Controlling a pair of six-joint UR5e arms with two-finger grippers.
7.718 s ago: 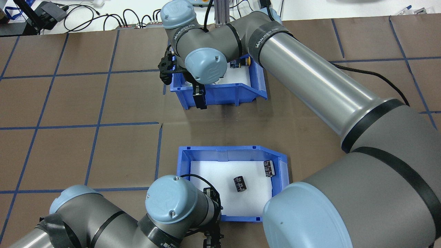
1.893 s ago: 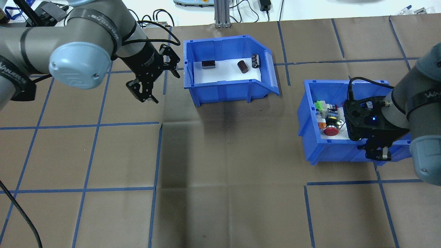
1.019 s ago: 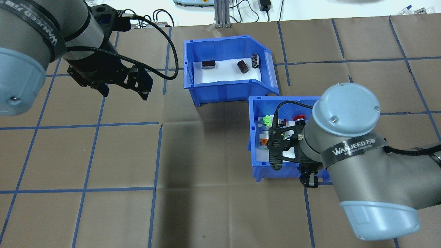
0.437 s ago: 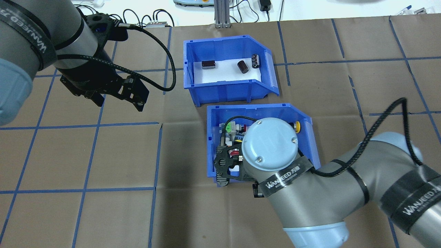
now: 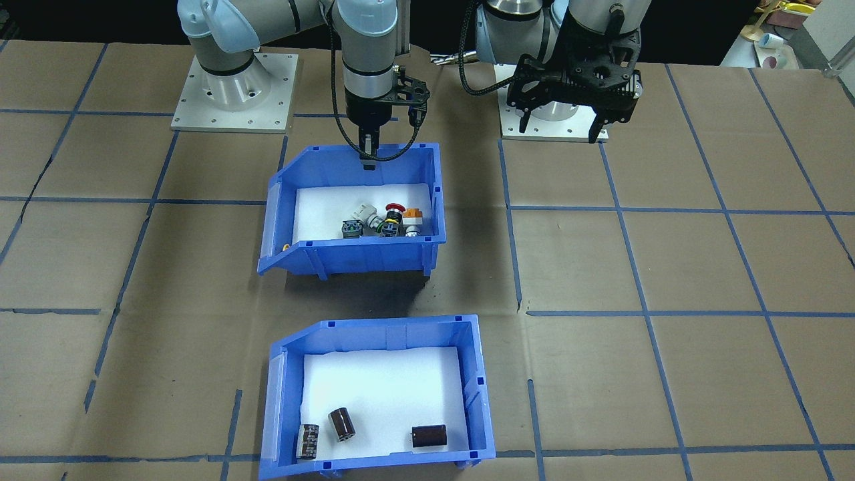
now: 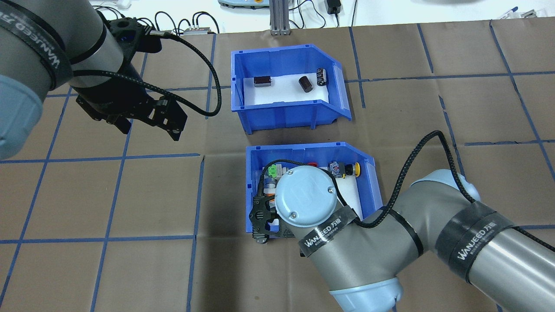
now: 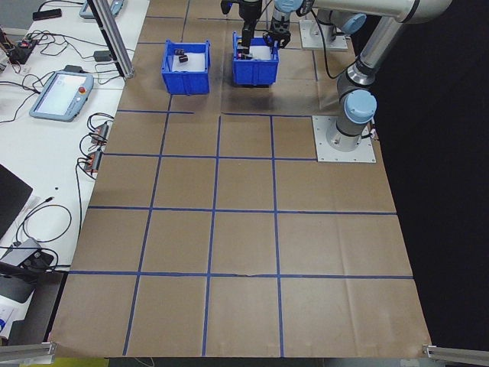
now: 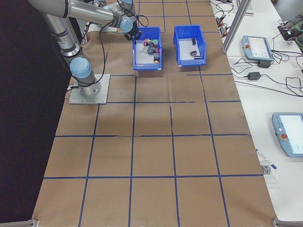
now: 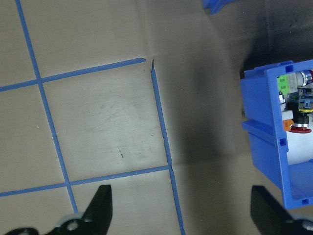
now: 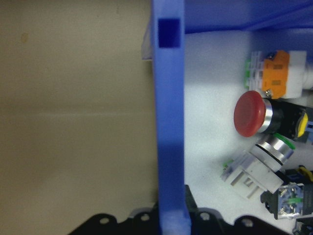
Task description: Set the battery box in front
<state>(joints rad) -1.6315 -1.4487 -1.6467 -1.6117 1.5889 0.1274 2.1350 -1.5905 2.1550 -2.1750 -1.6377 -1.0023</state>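
The arms (image 6: 381, 242) are grey tubes with pale blue joint caps (image 6: 305, 192). Black bands read WANJEED. Braided black cables (image 6: 416, 156) loop alongside.

blue bin wall (image 10: 170, 122) runs top to bottom through the frame, with a square slot near its upper end. left of it: bare tan table paper (image 10: 73, 112). right of it: white foam floor (image 10: 210, 83) with push-button switches. red mushroom button (image 10: 249, 113) lies on its side, just below an orange and white switch block (image 10: 275, 78). green-ringed metal button on a white body (image 10: 264, 161) sits below the red one. black gripper body (image 10: 142, 223) at bottom edge straddles the wall; finger closure cannot be told.
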